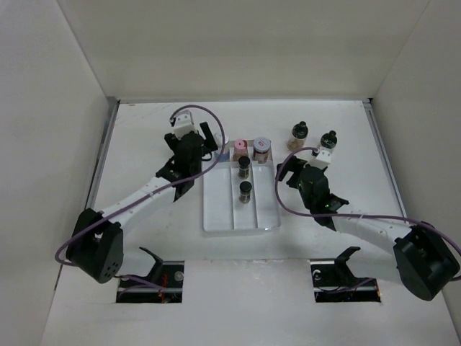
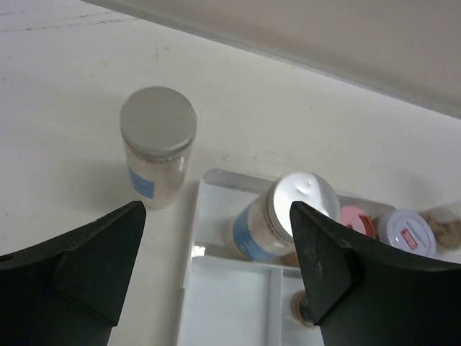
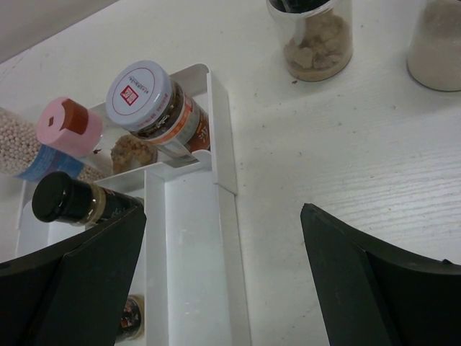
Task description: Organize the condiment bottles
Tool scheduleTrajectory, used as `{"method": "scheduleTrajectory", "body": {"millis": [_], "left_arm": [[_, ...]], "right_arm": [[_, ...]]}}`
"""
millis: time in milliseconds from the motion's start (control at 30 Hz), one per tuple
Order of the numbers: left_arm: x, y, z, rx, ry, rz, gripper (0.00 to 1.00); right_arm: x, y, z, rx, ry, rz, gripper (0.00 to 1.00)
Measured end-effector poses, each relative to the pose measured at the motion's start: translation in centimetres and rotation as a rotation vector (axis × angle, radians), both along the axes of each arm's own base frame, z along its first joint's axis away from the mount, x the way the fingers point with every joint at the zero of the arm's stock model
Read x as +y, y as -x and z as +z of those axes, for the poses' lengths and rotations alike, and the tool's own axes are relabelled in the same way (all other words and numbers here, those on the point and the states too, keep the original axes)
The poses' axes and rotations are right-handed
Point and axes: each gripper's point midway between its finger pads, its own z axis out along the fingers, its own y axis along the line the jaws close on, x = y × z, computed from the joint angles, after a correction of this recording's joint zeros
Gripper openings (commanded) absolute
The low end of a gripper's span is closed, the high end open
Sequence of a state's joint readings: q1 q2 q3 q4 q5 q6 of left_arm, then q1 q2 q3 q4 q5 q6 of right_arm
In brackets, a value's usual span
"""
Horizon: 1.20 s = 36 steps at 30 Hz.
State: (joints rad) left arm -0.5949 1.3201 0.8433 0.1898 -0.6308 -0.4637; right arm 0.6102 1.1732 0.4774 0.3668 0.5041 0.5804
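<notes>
Plainly, the sorting is only part done. In the overhead view the white tray (image 1: 220, 209) sits at centre frame with 2 black-capped bottles (image 1: 245, 189) upright in its middle lane. A pink-capped bottle (image 1: 240, 146) and a white-capped jar (image 1: 262, 146) crowd its upper end. 2 black-capped jars (image 1: 299, 133) stand loose on the worktop (image 1: 137, 130) at upper right, well apart from the tray.

The left claw (image 2: 216, 245) hangs with its fingers apart and nothing between them. In its wrist view a silver-capped bottle (image 2: 158, 144) stands upright on the worktop at upper left, just beside the tray's corner. A second silver-capped bottle (image 2: 288, 216) sits inside that corner, seemingly leaning, though the angle makes that hard to judge. The right claw (image 3: 223, 216) is likewise spread and empty, poised over the tray's right wall at lower centre of its view. The white-capped jar tilts at upper left of that view.

The main hazard is the packed upper end of the tray. A finger lowered carelessly could nudge a tilted bottle and tip its neighbours. The right claw, so near the tray wall, might also catch the rim and drag the whole tray, upsetting the upright bottles. And the left claw, reaching for the loose silver-capped bottle, could knock it over with 1 finger rather than straddle it.
</notes>
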Motion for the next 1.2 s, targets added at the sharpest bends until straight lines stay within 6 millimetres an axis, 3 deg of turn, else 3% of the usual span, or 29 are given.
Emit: {"method": "scheduleTrajectory", "body": {"millis": [100, 233, 467, 533, 667, 767, 867, 967, 1200], "left_arm": [[1.5, -2.7, 0.4, 0.004, 0.003, 0.037, 0.83], [3.1, -5.6, -0.8, 0.04, -0.025, 0.076, 0.83], [4.5, -8.2, -4.0, 0.117, -0.098, 0.107, 0.81], [4.4, -8.8, -4.5, 0.128, -0.114, 0.105, 0.76], [4.8, -9.1, -4.9, 0.136, -0.141, 0.116, 0.48], [4.9, -9.1, -4.9, 0.137, -0.15, 0.114, 0.38], [4.8, -8.5, -4.7, 0.134, -0.154, 0.107, 0.36], [4.7, -5.8, -3.9, 0.132, -0.171, 0.086, 0.36], [1.4, 1.4, 1.9, -0.005, -0.143, -0.039, 0.36]], "right_arm": [[0.1, 0.0, -0.2, 0.005, 0.002, 0.003, 0.97], [0.2, 0.1, -0.5, 0.012, 0.007, 0.008, 0.97], [0.6, 0.1, -1.1, 0.028, 0.014, 0.023, 0.98], [0.6, 0.2, -1.1, 0.028, 0.015, 0.024, 0.98], [0.7, 0.2, -1.1, 0.028, 0.015, 0.028, 0.99], [0.7, 0.2, -1.1, 0.027, 0.017, 0.028, 0.99], [0.7, 0.2, -0.9, 0.023, 0.015, 0.028, 0.99], [0.7, 0.2, -0.8, 0.02, 0.013, 0.028, 0.99], [0.7, 0.2, -0.7, 0.019, 0.013, 0.028, 0.99]]}}
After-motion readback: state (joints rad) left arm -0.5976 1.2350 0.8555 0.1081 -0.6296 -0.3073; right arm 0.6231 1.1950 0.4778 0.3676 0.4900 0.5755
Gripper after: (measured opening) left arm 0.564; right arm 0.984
